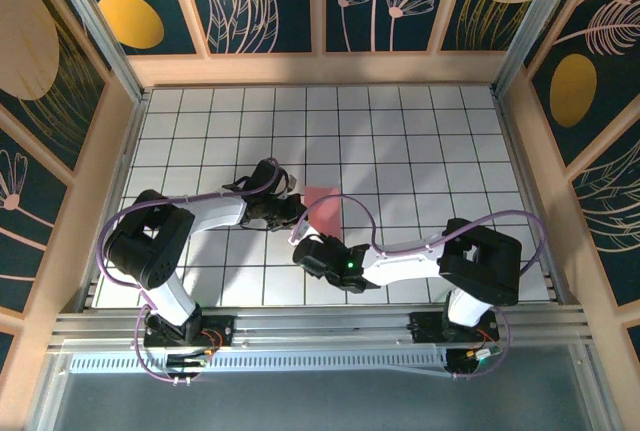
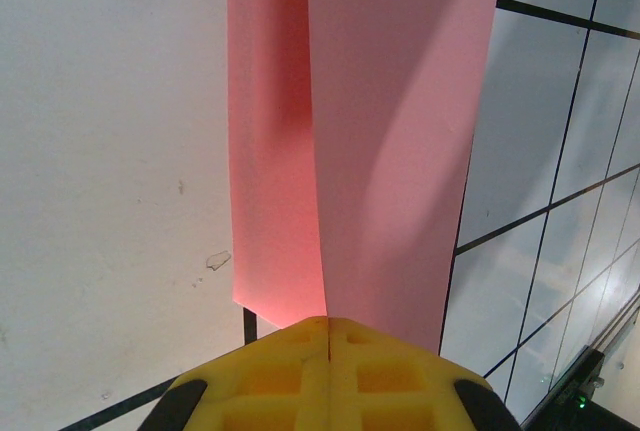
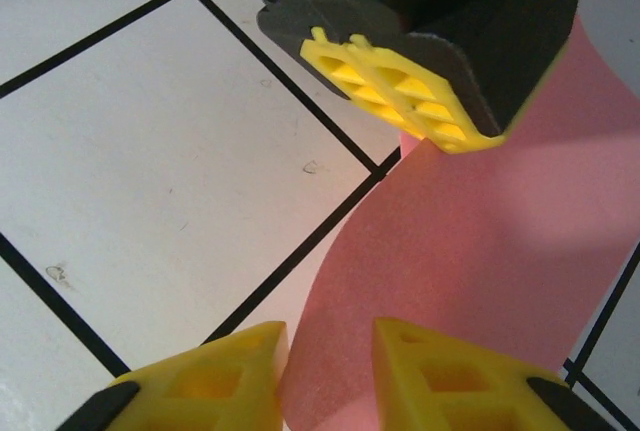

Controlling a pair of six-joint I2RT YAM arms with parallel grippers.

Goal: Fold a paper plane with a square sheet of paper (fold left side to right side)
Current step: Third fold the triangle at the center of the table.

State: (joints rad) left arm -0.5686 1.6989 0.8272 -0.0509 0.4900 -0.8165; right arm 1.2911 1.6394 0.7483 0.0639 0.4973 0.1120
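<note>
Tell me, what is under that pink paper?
Under the pink paper lies the white tiled table, its black grid lines running beneath the sheet. The tiles directly below are covered, so anything lying there cannot be seen.

Paper (image 2: 390, 131) edge inside left gripper (image 2: 328, 329)

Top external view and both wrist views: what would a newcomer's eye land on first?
The salmon-pink paper stands out, the one bright thing in the middle of the white tiled table, with both arms bent in toward it. The left gripper has its jaws shut on one end of the creased paper. The right gripper has its jaws apart, astride the paper's edge.
</note>
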